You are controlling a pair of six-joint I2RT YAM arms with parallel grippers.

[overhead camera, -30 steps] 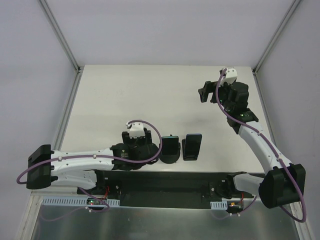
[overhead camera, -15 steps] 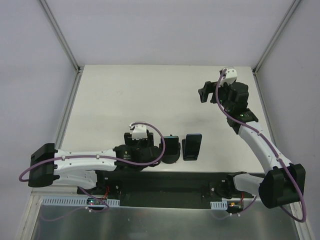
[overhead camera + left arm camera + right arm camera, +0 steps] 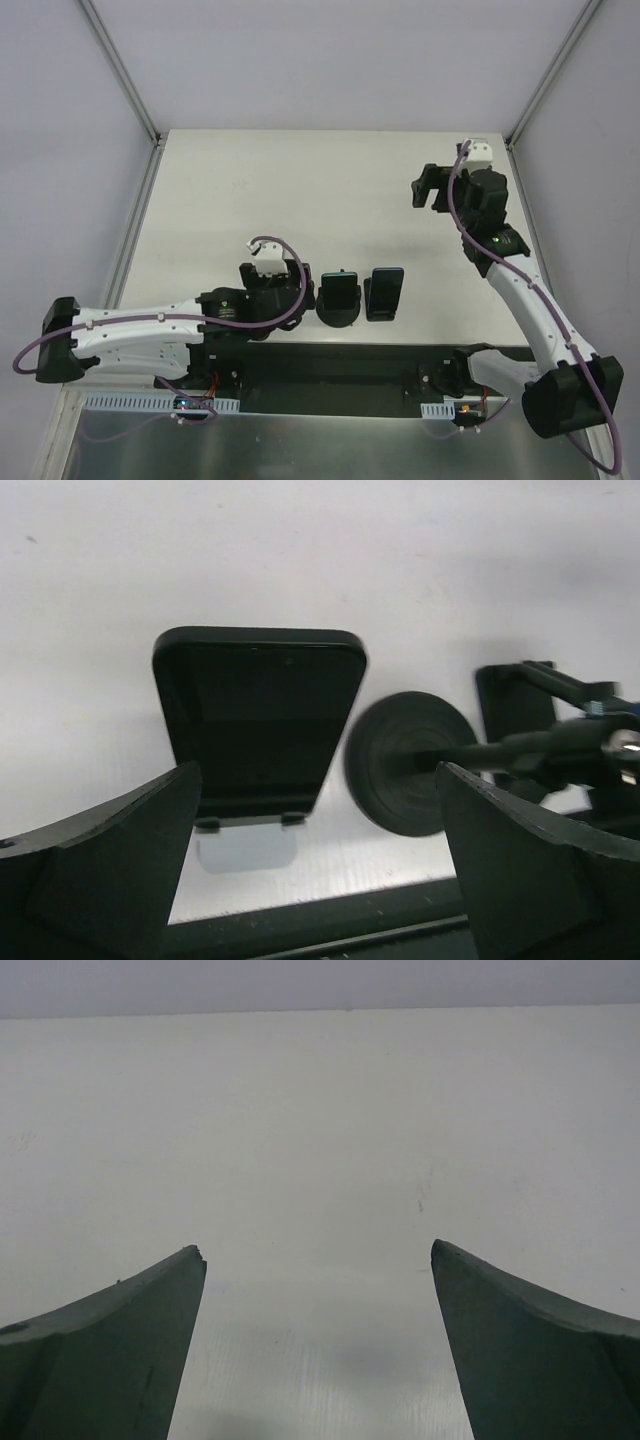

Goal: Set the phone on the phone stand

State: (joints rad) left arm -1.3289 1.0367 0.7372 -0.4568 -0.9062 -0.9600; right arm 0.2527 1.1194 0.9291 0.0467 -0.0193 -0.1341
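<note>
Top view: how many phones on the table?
2 visible. Left phone sits on the round stand; right phone is propped up beside it, near the front edge. A third is hidden under the left gripper.

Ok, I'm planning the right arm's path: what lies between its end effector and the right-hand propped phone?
Nothing. The top view shows only bare table between the right end effector and that phone.

My feed shows the smooth white table top [image 3: 300,200] as matt, finely ribbed toward its near edge. The flat black rectangular phone [image 3: 260,715] has a dull sheen; the round black plastic stand base [image 3: 410,763] looks matt.
</note>
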